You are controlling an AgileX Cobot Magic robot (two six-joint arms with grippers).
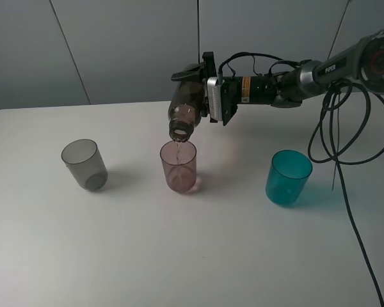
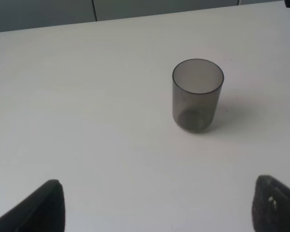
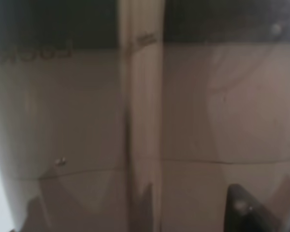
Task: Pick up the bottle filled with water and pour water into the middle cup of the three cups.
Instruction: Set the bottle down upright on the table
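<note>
My right gripper [image 1: 195,89] is shut on the smoky brownish bottle [image 1: 184,110], which is tipped mouth-down over the pale pink middle cup [image 1: 178,167]. A thin stream of water runs from the neck into that cup. The smoky grey cup [image 1: 84,164] stands to its left and the teal-blue cup [image 1: 287,177] to its right. The bottle's wall [image 3: 145,125] fills the right wrist view. In the left wrist view the grey cup [image 2: 197,101] stands ahead of my open left gripper [image 2: 157,208], well apart from it. The left gripper does not show in the exterior view.
The cups stand in a row on a white table [image 1: 192,256]. Black cables [image 1: 345,147] hang from the right arm down over the table's right side, behind the teal cup. A grey wall stands behind the table.
</note>
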